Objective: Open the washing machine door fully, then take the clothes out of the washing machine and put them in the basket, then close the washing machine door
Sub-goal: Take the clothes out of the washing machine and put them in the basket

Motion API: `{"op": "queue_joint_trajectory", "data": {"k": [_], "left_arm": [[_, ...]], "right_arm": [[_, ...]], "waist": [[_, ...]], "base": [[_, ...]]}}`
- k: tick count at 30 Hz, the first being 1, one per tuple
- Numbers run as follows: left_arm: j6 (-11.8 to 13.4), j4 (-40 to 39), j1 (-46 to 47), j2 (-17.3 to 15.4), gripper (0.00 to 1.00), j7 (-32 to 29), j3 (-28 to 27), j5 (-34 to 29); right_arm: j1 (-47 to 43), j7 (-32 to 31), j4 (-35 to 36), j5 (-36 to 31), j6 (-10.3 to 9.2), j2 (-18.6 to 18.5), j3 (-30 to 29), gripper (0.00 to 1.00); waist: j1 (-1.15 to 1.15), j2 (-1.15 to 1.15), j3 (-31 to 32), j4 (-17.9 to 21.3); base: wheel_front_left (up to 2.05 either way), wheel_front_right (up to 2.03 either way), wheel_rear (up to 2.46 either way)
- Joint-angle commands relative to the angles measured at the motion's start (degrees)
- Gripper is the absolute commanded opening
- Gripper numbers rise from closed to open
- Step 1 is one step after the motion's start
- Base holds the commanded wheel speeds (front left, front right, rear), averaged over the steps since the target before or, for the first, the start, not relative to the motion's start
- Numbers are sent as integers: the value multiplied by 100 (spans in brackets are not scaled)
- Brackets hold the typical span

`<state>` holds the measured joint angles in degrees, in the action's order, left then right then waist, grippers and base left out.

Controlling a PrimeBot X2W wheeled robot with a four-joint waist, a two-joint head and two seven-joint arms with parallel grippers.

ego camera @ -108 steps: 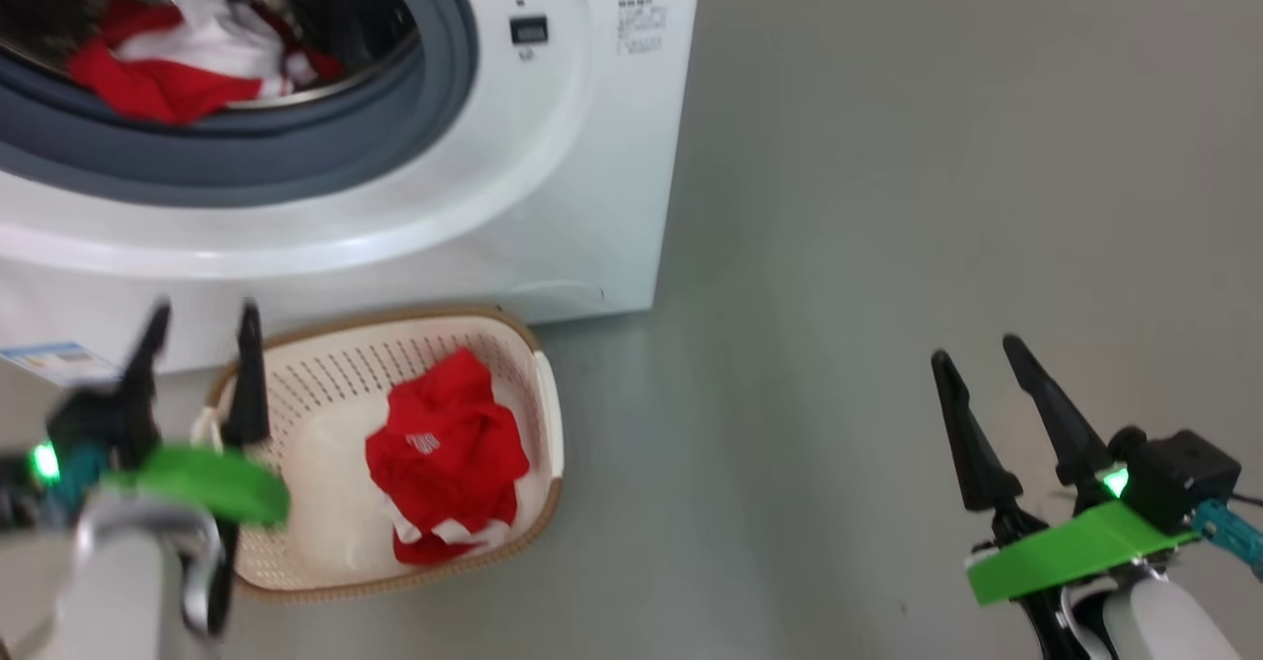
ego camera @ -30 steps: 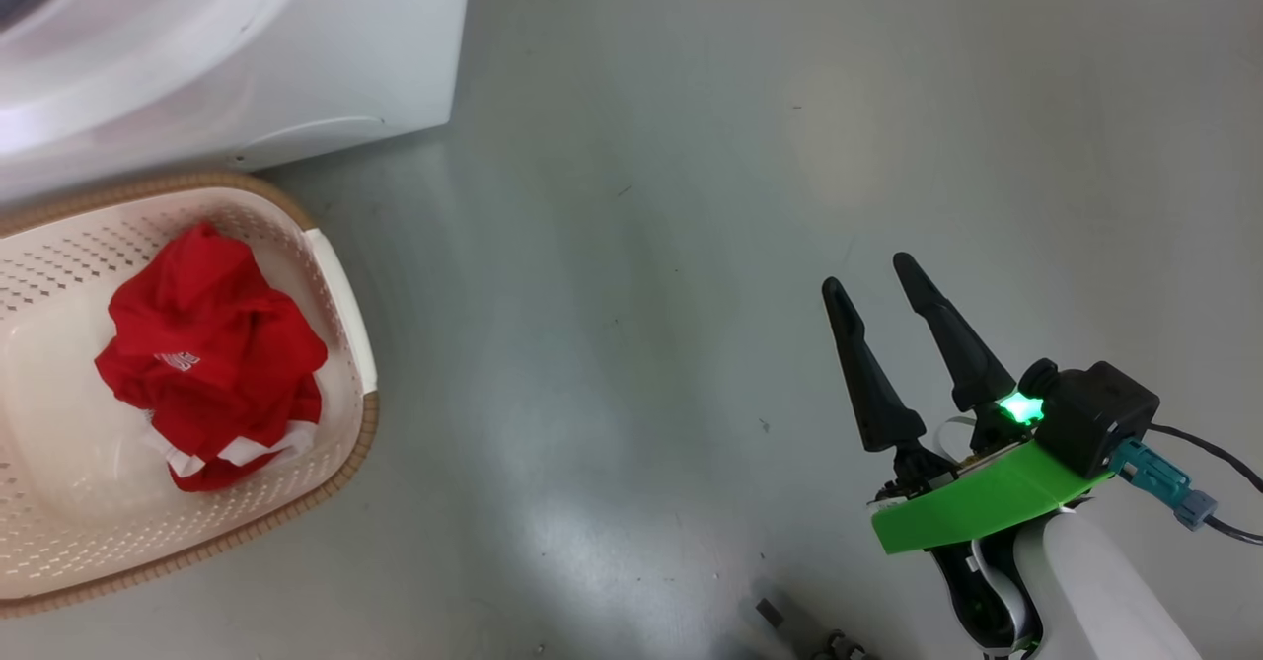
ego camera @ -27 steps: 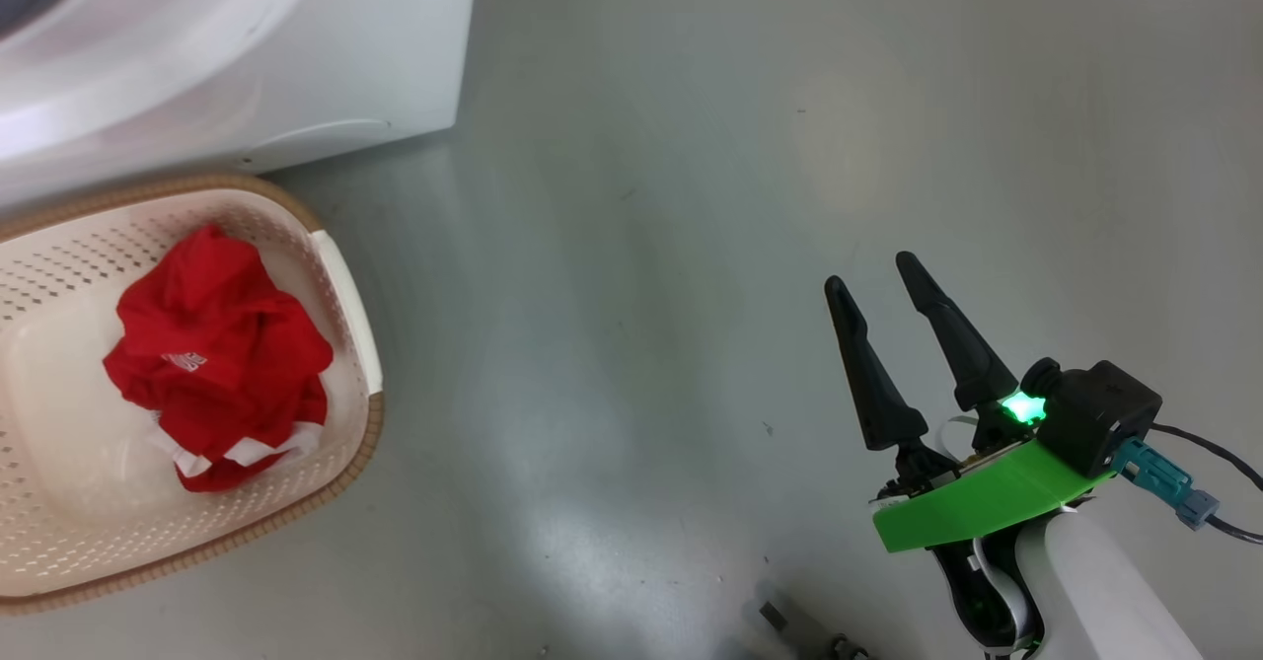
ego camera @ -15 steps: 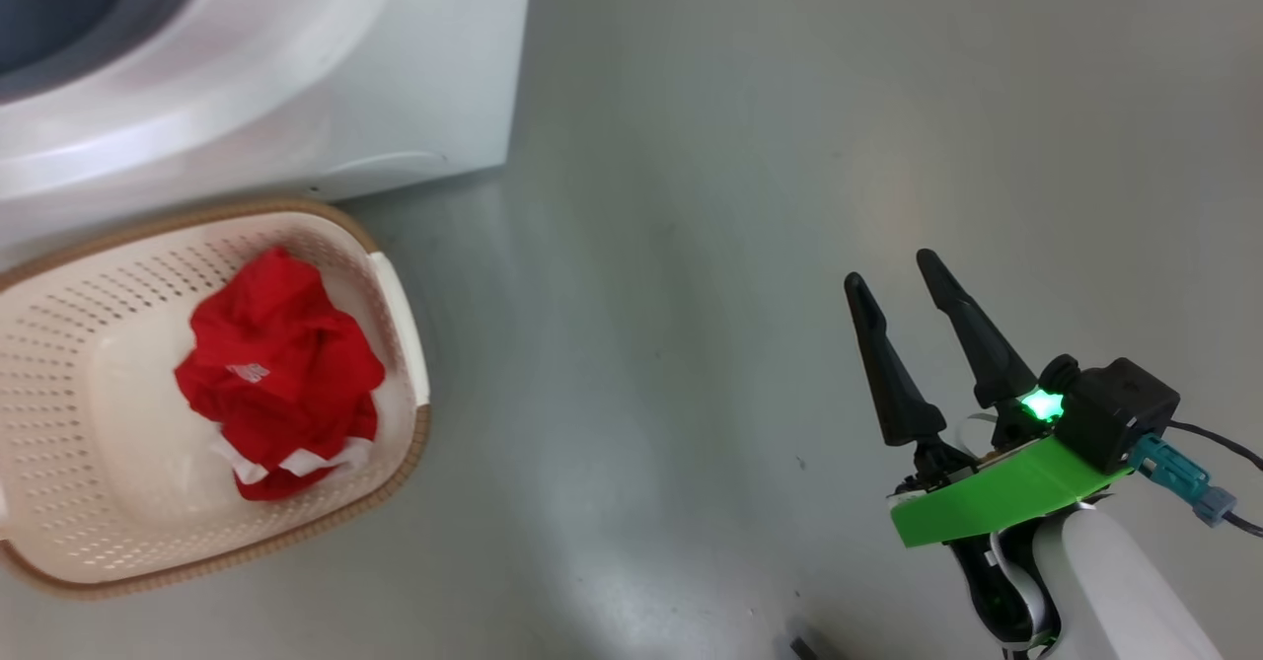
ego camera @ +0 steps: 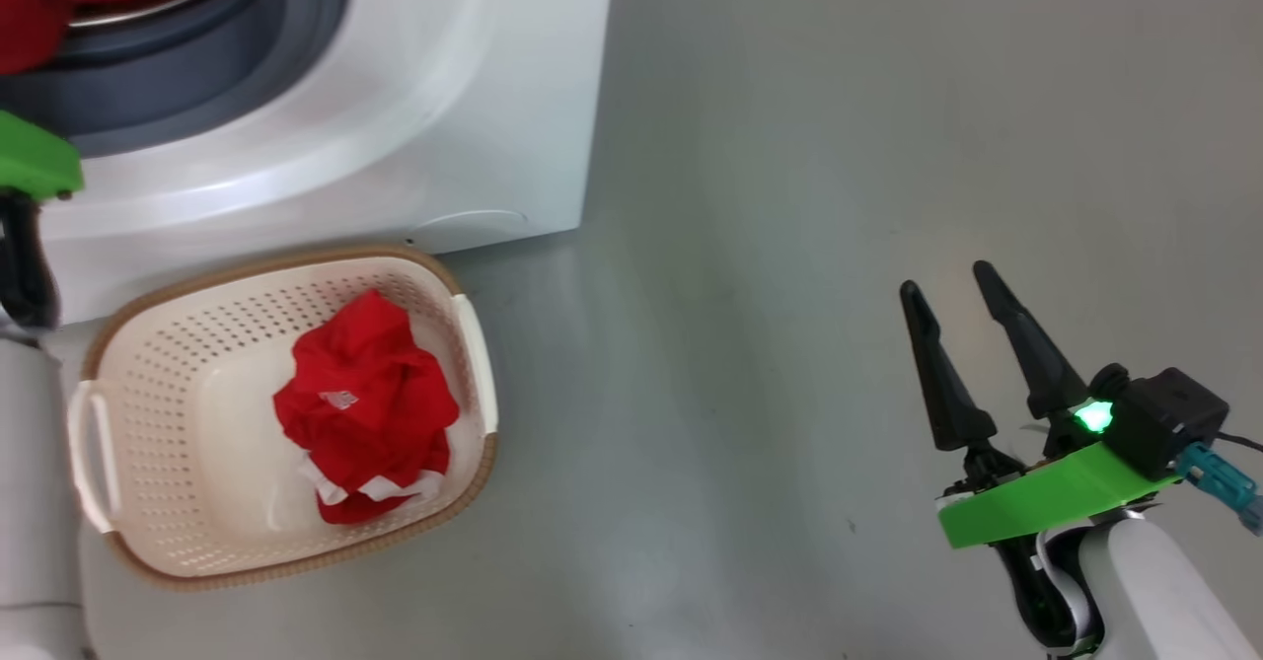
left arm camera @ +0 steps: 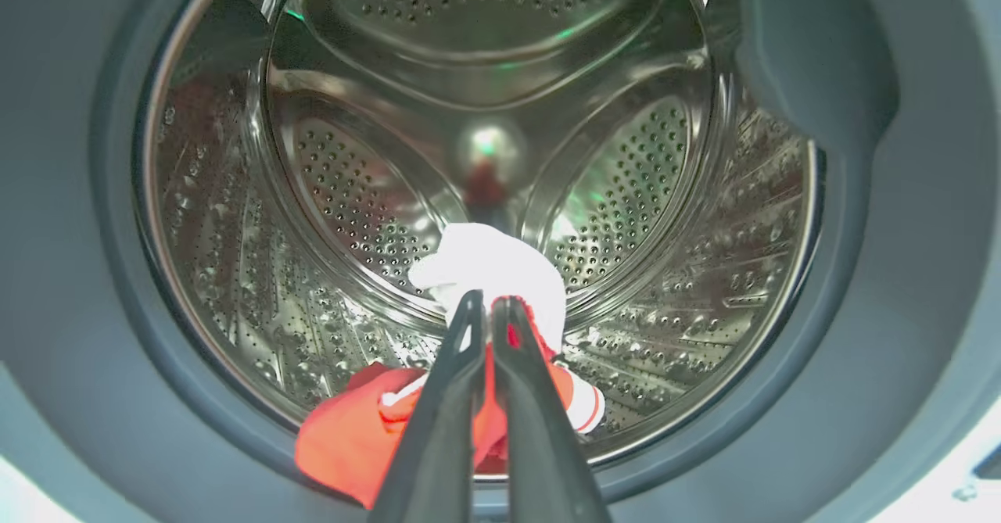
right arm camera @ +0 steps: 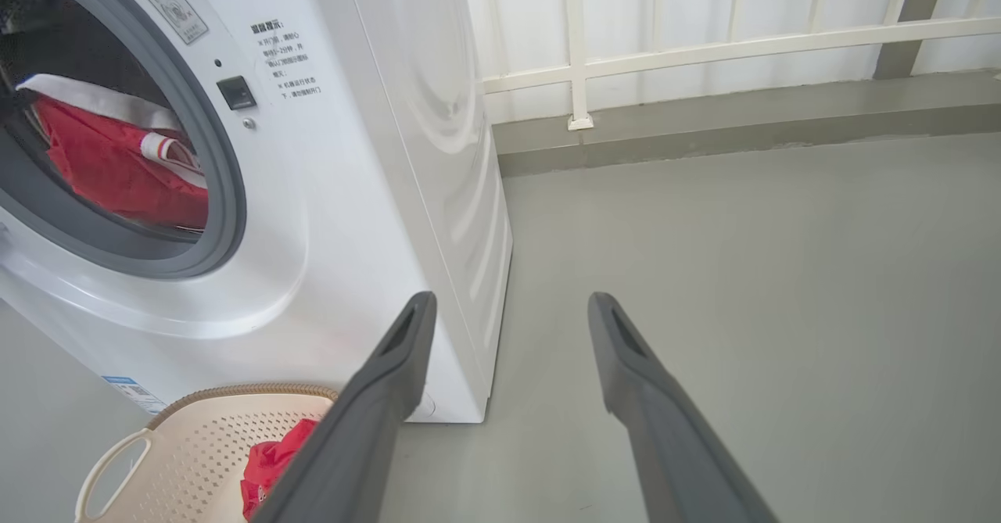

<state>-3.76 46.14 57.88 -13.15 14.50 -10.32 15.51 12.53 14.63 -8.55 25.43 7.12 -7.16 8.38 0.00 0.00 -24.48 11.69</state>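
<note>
At the lower right of the head view, the right claw point(ego camera: 942, 279) hovers over bare grey floor point(ego camera: 789, 196), its two dark fingers spread apart and holding nothing. At lower left, the cream perforated basket point(ego camera: 158, 344) sits on the floor just in front of the white washing machine point(ego camera: 474, 98), with a crumpled red garment point(ego camera: 365, 403) lying inside it. Beyond, at upper left, the machine's grey gasket point(ego camera: 197, 88) rings the open mouth. In the left wrist view, the left claw point(left arm camera: 486, 302) points into the steel drum point(left arm camera: 352, 195), fingers pressed together, pinching a red-and-white garment point(left arm camera: 344, 441) that drapes over the drum's lower lip at bottom centre.
</note>
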Motion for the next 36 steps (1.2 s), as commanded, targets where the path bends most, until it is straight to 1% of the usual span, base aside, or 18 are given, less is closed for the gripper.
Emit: {"op": "queue_joint_trajectory", "data": {"k": [1, 8, 15, 30, 31, 36], "left_arm": [[-73, -307, -192, -182, 0, 49, -168, 23], [-288, -1211, -846, 205, 0, 50, -545, 93], [-360, -2188, -1453, 503, 0, 50, -717, 128], [-371, -4622, -2616, 836, 0, 50, -631, 217], [-371, -4622, -2616, 836, 0, 50, -631, 217], [-372, -5309, -2964, 913, 0, 50, -579, 215]], "right_arm": [[-90, 37, 138, -19, 36, -78, 56, 100], [-100, 37, 167, -60, 36, -138, -77, 100], [-70, 37, 184, -105, 36, -157, -178, 100], [-148, 37, 240, -125, 36, -175, -345, 100], [-148, 37, 240, -125, 36, -175, -345, 100], [-171, 37, 266, -134, 36, -171, -338, 100]], "waist": [[0, 0, 114, -142], [0, 0, 207, -305], [0, 0, 288, -416], [0, 0, 357, -545], [0, 0, 357, -545], [0, 0, 336, -562]], "base": [[0, 0, 0], [0, 0, 0], [0, 0, 0], [0, 0, 0], [0, 0, 0], [0, 0, 0]]}}
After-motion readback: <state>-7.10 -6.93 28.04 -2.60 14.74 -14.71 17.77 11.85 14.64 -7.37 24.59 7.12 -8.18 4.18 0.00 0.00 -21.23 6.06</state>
